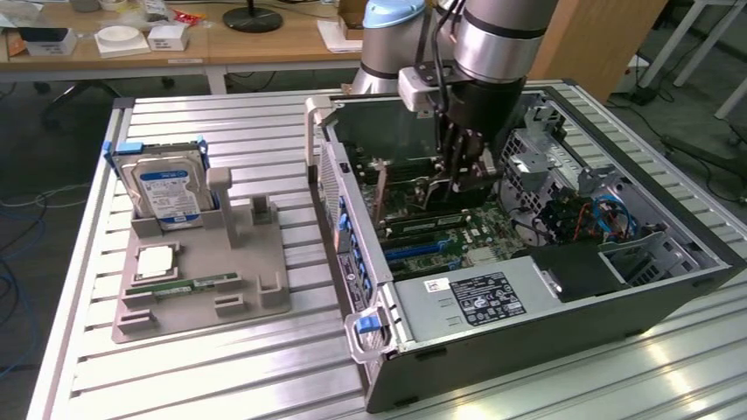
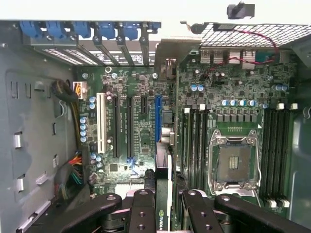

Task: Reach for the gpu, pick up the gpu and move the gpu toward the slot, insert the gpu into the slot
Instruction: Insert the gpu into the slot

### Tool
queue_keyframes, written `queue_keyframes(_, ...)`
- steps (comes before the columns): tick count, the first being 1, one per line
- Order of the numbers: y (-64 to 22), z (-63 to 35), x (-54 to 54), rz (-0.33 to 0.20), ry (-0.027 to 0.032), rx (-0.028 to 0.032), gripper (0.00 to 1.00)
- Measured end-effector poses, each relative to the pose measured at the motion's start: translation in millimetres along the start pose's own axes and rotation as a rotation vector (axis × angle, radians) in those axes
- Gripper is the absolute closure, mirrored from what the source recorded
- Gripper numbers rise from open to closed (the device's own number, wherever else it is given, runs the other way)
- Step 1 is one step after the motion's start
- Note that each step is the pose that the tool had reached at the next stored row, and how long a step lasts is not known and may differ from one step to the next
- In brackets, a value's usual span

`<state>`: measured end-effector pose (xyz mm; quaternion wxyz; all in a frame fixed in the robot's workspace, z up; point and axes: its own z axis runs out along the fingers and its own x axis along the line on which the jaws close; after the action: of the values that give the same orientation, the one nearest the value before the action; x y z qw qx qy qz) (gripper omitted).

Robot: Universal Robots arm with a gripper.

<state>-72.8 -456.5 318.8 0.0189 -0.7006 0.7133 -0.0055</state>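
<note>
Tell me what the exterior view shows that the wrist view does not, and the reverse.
Exterior view: the blue-labelled silver hard drive standing in a grey holder on the ribbed metal table, and the grey robot arm. Wrist view: the empty square metal processor socket, and black fingers closed on the dark flat gpu card. Both: the green motherboard inside the open grey computer case.

the computer case (image 1: 561,337) lies on the desk (image 1: 233,376) toward the exterior view's right, a holder tray (image 1: 192,254) toward its left. a hard drive (image 1: 167,192) stands at the tray's rear, and a memory stick (image 1: 192,284) lies nearer its front. in the case, the claw (image 1: 457,179) grips the gpu (image 2: 163,187) over the motherboard (image 2: 131,97).
</note>
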Motion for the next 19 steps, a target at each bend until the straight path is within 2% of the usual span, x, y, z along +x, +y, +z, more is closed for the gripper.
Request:
queue_keyframes(3,0.5,2.8,2.5,0.0,-0.0003,0.0002,0.74)
queue_keyframes(8,6.0,9.7,3.0,0.0,0.0,0.0,0.74)
queue_keyframes(19,7.5,28.9,6.6,0.0,-0.0001,0.0001,0.74)
